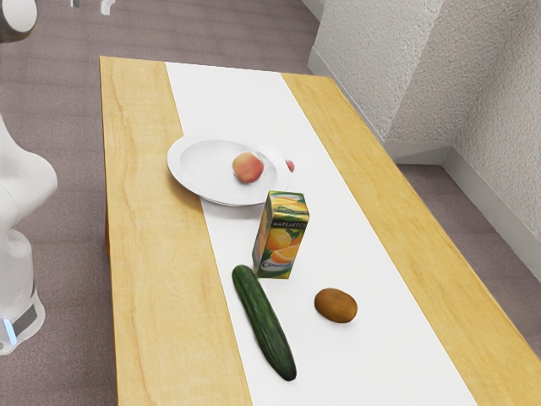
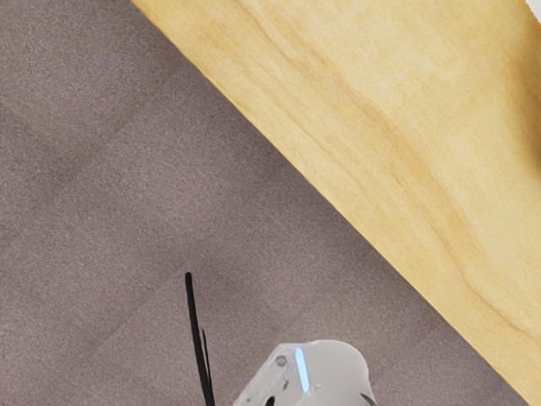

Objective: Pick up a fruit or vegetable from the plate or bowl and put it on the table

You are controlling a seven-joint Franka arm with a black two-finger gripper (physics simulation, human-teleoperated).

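Note:
At the exterior view's top left edge, the tips of my gripper (image 1: 91, 4) show, spread apart with nothing between them, well away from the plate. A white plate (image 1: 188, 177) rests on the table's white runner and wood, with a red-orange peach (image 1: 248, 167) inside it. Just past its rim shows a small part of a reddish fruit (image 1: 290, 166); whether it touches the table is hidden. In the wrist view, a bit of the white plate (image 2: 536, 7) appears at the upper right corner.
A juice carton (image 1: 281, 237) stands upright near the plate. A cucumber (image 1: 264, 323) and a brown kiwi (image 1: 336, 305) lie on the white runner. In the wrist view are the wooden table (image 2: 372, 127), the floor (image 2: 169, 186) and the arm's base (image 2: 330, 368).

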